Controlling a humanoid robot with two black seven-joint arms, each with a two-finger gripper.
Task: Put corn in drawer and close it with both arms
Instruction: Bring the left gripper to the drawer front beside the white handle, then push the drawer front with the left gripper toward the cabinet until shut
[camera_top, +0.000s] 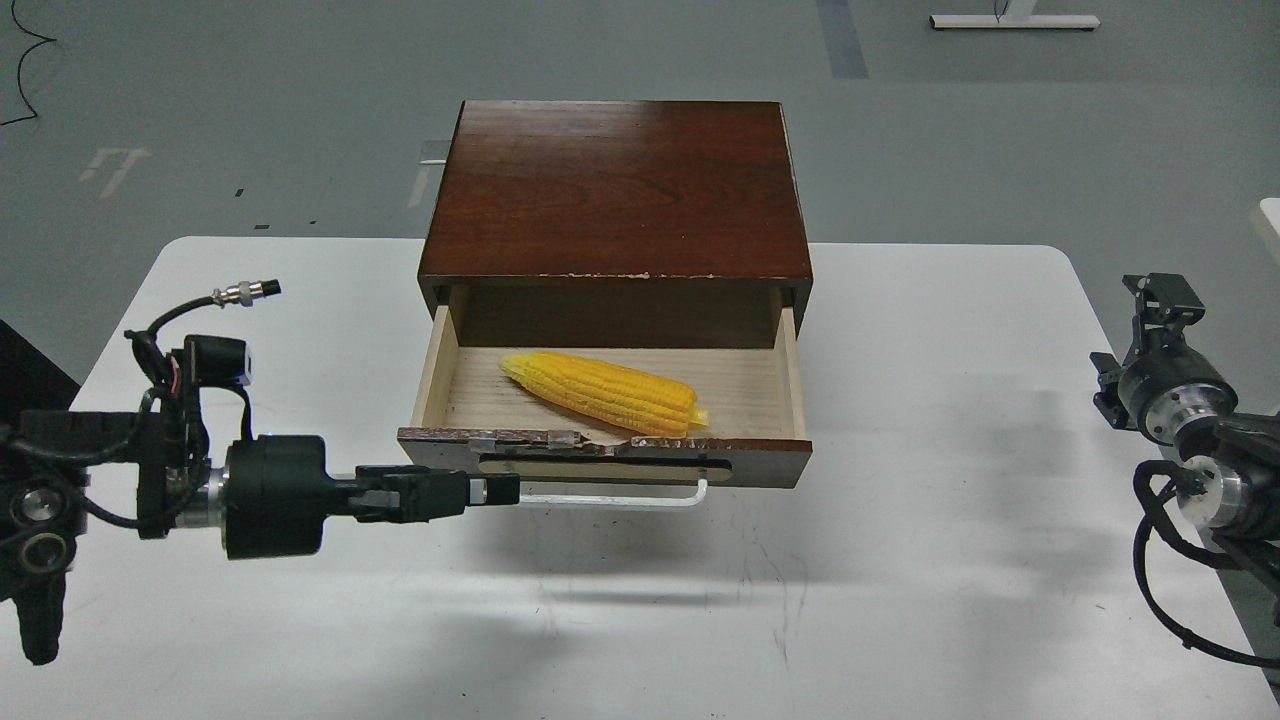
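Observation:
The bright yellow corn (605, 392) lies loose on the pale floor of the open drawer (770, 462), tapered end to the left. The drawer sticks out of the dark wooden cabinet (615, 190). My left gripper (497, 490) is high above the table in front of the drawer's front, at the left end of the white bar handle (620, 498). It holds nothing, and its dark fingers cannot be told apart. My right gripper (1160, 298) hangs at the table's far right edge, well away from the drawer, small and dark.
The cabinet stands at the back middle of a white table (900, 560). Bare table top lies in front of the drawer and on both sides. Grey floor lies beyond the table.

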